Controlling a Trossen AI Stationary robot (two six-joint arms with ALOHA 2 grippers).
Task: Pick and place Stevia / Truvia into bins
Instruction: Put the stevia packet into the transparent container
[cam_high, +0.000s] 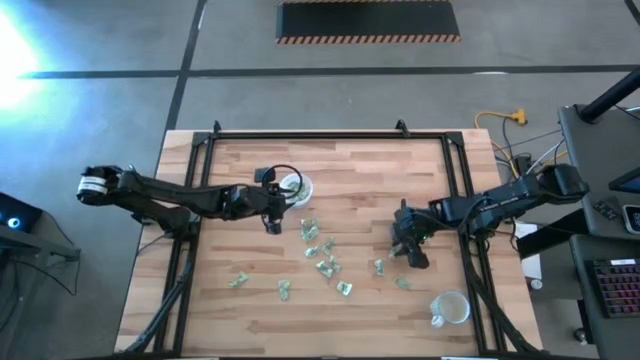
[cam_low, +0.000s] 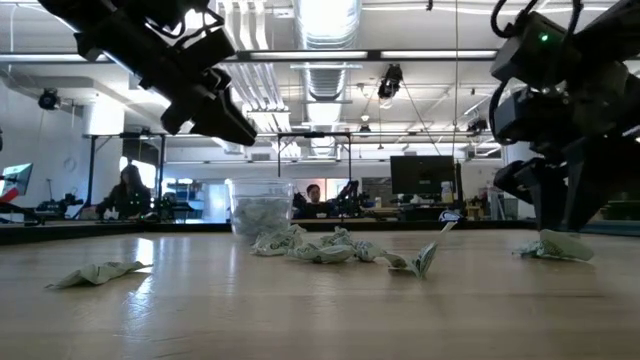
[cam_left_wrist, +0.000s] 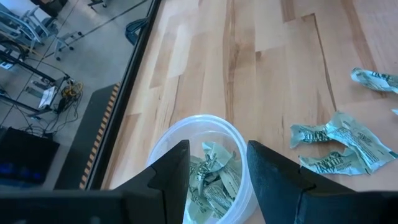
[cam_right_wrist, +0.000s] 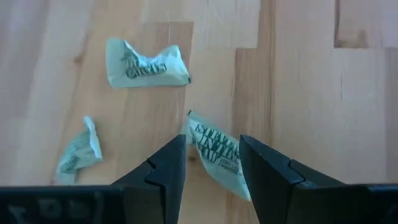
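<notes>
Stevia sachets, small pale green and white crumpled paper packets (cam_high: 325, 255), lie scattered over the middle of the pale wooden plank table (cam_high: 350, 170) in the high view. The left arm stretches in from the left, its left gripper (cam_high: 272, 222) beside a round translucent whitish plastic cup (cam_high: 293, 186) near the table's far middle. The right arm bends in from the right, its right gripper (cam_high: 413, 252) low over the table among the packets on the right. A white mug with a handle (cam_high: 450, 308) sits near the front right corner, well apart from the scatter.

In the low view, the plastic cup (cam_low: 261, 212) stands upright behind a heap of creased packets (cam_low: 330, 247); the left gripper (cam_low: 225, 115) hangs above the table, tilted downward.

The left wrist view shows its two dark fingers (cam_left_wrist: 168, 180) spread, holding nothing, over the cup (cam_left_wrist: 168, 140), which holds several folded packets.

The right wrist view shows its dark fingers (cam_right_wrist: 165, 171) spread, one wrinkled packet (cam_right_wrist: 214, 152) lying on the wood between them; whether they touch it I cannot tell.
</notes>
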